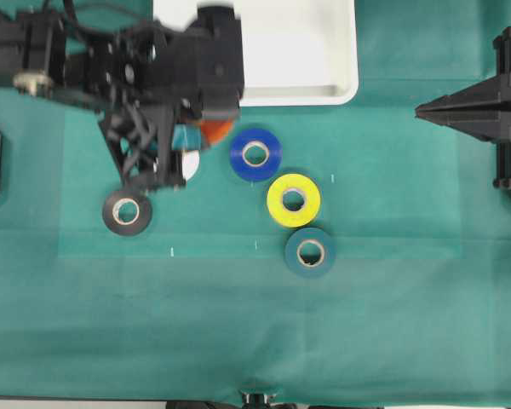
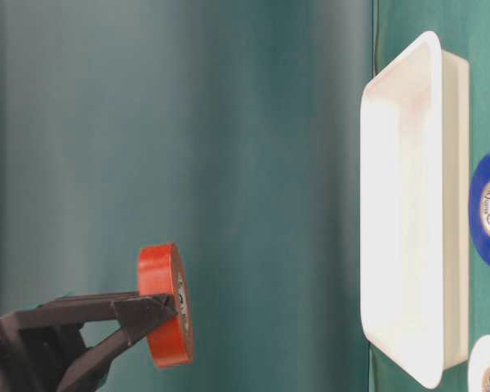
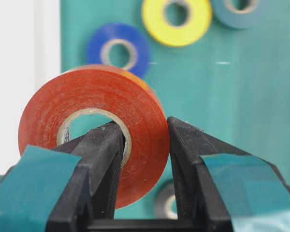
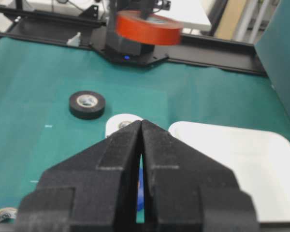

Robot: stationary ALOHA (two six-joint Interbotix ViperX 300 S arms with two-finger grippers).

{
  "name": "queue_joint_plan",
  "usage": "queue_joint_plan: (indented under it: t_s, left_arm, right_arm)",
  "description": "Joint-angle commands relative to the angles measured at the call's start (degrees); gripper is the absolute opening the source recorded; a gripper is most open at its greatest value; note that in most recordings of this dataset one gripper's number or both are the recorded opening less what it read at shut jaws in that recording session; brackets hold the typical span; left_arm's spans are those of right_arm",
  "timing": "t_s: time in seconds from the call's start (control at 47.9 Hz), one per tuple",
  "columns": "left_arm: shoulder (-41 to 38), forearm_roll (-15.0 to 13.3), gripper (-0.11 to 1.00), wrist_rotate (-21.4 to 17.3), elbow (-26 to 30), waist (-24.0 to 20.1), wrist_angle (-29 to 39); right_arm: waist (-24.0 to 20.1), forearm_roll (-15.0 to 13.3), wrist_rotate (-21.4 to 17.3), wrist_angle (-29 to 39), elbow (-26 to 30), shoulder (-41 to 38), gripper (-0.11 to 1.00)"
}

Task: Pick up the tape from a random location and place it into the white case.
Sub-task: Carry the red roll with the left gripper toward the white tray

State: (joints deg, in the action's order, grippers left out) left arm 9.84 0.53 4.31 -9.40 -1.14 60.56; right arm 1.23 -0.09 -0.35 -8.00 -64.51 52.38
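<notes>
the left tool (image 3: 145, 145) is pinching the orange-red tape (image 3: 94, 130) with its pale core, up near the white case (image 1: 324, 51); the right tool (image 4: 141, 128) is pressed together.

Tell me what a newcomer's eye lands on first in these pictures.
The orange-red tape stands out first: the left gripper holds it up off the green cloth, one finger through its core and the other outside the roll. Next comes the white case at the top edge of the overhead view, with nothing visible in it. Below it, blue, yellow and dark teal rolls lie in a diagonal line.
</notes>
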Motion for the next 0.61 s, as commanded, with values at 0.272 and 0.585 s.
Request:
queue_joint_plan:
  t_s: [0.272, 0.585]
  left_arm:
    - [2.11, 0.26, 0.25, -5.27, 0.97, -11.51, -0.35]
    - [2.11, 0.26, 0.25, -6.42, 0.62, -15.64, -0.35]
  right_arm:
    - [0.09, -0.26, 0.18, -0.09, 1.49, -0.26, 0.0]
    - [0.09, -0.35, 0.26, 0.0, 1.49, -0.26, 0.0]
